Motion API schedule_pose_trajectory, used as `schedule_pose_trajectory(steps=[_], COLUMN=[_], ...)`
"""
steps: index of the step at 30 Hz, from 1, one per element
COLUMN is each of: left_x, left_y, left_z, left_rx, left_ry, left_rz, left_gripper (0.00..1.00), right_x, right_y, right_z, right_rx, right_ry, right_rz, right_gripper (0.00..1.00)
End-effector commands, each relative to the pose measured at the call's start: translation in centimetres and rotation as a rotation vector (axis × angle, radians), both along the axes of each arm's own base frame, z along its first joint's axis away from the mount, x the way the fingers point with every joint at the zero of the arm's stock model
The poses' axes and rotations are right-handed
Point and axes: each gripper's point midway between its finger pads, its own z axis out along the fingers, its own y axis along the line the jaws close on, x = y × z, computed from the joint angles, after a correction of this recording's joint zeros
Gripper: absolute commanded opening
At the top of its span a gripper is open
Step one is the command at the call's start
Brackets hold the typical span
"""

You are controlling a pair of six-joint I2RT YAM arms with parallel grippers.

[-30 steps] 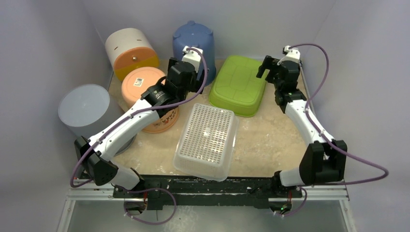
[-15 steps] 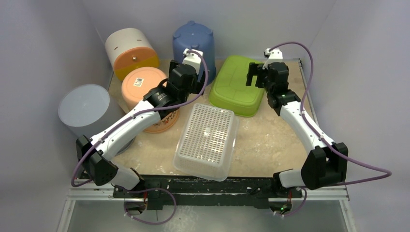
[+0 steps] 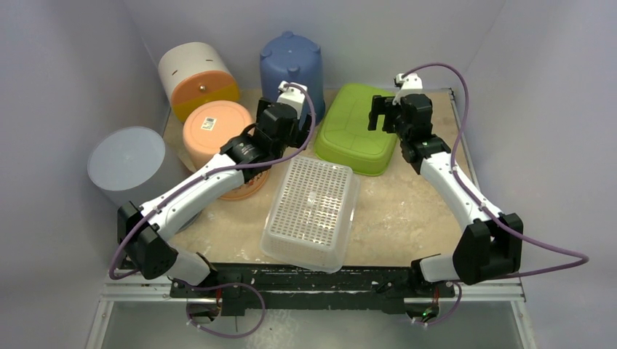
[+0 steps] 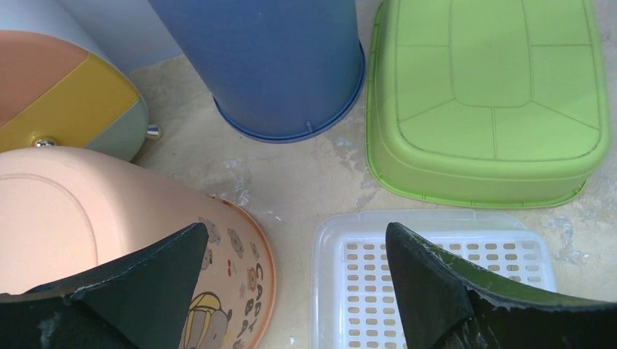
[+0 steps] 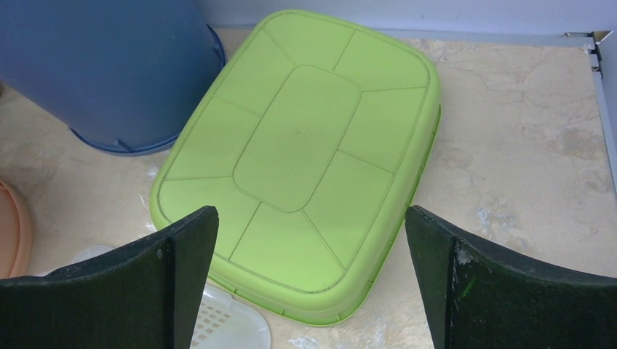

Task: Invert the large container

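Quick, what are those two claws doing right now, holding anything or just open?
Left claw: open, holding nothing.
Right claw: open, holding nothing.

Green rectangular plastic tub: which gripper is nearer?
Right. The right gripper hangs above the right edge of the green tub; the left gripper is off its left side, by the blue plastic bucket.

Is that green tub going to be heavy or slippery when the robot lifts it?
Probably light: the green tub looks like thin moulded plastic, lying bottom-up. Its smooth, sloping sides may slip in a grip. Wide and flat, it should not roll.
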Motion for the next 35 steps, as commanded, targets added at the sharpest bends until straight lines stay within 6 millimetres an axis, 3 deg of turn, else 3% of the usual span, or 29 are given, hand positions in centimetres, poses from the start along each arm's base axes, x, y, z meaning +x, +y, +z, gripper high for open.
schedule_pose_trajectory(steps=[1,16,35], left_x=[-0.2,-0.5,-0.5], left_y=[-0.4,-0.1,-0.1], left_z=[2.2,2.5,2.4], left_rx=[-0.084,-0.088,-0.078], left_ry=[-0.061,-0.070,-0.068], left_rz=[-0.009,-0.013,-0.014], left_gripper=[0.89,0.89,0.89], right_x=[0.3,-0.3,-0.1], right_y=[-0.4,-0.7,-1.4], right_z=[1.9,3.3,2.5], right_rx=[-0.019,-0.006,-0.044], right_ry=[-0.055,-0.097,-0.089], right_rz=[-0.023,-0.039,-0.066], right_gripper=[1.00,1.00,1.00])
